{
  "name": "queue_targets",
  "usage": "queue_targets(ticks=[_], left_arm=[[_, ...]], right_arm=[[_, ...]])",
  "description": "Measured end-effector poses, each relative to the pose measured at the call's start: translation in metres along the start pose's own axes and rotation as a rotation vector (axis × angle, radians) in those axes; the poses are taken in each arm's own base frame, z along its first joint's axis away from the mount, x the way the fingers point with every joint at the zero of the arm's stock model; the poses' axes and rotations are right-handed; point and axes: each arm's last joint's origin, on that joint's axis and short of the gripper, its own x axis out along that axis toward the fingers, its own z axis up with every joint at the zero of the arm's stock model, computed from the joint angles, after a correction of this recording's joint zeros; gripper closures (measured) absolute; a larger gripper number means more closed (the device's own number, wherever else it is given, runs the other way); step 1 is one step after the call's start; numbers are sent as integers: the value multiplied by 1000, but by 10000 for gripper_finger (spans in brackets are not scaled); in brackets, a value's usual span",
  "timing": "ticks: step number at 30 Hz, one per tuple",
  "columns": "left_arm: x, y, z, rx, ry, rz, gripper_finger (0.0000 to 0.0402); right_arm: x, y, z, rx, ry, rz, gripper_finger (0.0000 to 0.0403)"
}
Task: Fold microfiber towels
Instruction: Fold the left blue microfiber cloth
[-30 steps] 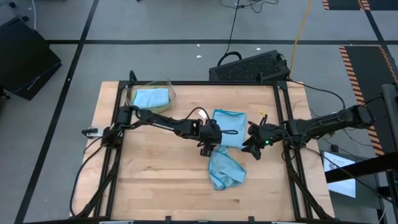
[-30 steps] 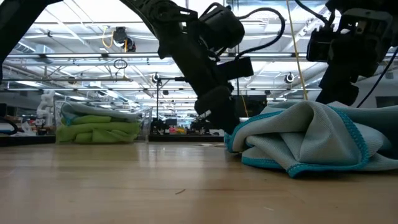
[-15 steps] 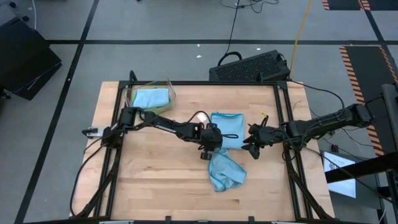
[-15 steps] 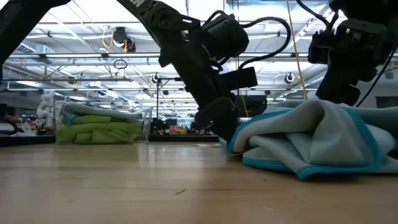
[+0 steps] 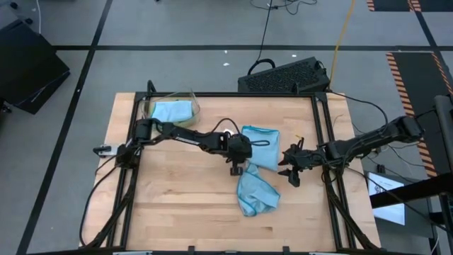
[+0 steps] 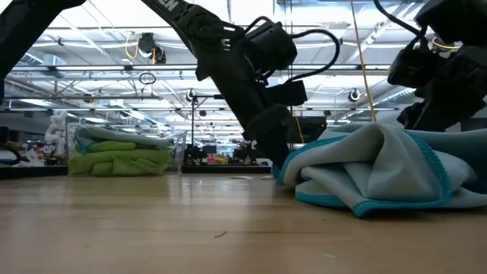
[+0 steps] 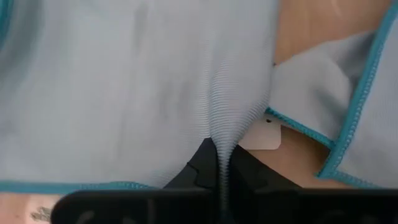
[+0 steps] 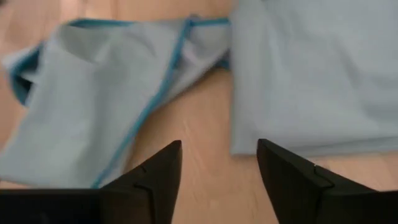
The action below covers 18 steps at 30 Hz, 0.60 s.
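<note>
A folded light blue towel (image 5: pixel 260 145) lies flat at the table's middle. A second light blue towel (image 5: pixel 255 193) lies crumpled just near of it, and fills the front of the low view (image 6: pixel 373 171). My left gripper (image 5: pixel 237 159) is shut on the folded towel at its near left corner. A small white tag (image 7: pixel 261 137) shows beside its fingers. My right gripper (image 5: pixel 291 168) is open and empty, just right of both towels. Its fingers (image 8: pixel 155 180) hang over bare wood between them. My left gripper pinches a raised fold of the light blue cloth (image 7: pixel 219 134) between its two shut fingers, near the towel's near left corner. The cloth is drawn up into a narrow ridge at the fingers. The rest of the towel lies on the table.
A clear plastic bin (image 5: pixel 170 110) stands at the far left corner, with a blue towel on top and green ones below (image 6: pixel 118 156). Black frame rails run along the table's edges (image 5: pixel 322 134). Bare wood lies toward the near left.
My right gripper has lowered a little beside the folded towel. My left gripper has just shut at the towel's near left corner with only small shifts.
</note>
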Motion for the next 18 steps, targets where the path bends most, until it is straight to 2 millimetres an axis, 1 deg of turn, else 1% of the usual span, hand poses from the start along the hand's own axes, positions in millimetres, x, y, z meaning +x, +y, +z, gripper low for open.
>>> queue_targets(ticks=[4,7,9,11,13,18], left_arm=[[0,7,-1,-23,0,-22,386],[0,13,-1,-32,-11,-61,392],[0,18,-2,-57,-15,-88,392],[-1,23,-2,-86,-19,-108,388],[-1,27,-3,-110,-23,-124,382],[-2,34,-3,-151,-30,-162,389]], right_arm=[[5,-1,-5,-37,-70,41,154],[9,-5,-12,-58,-53,25,115],[12,-7,-17,-72,-31,11,99],[15,-10,-20,-84,-19,-18,95],[16,-10,-19,-117,-42,-42,99],[22,-10,-15,-229,-96,-105,128]])
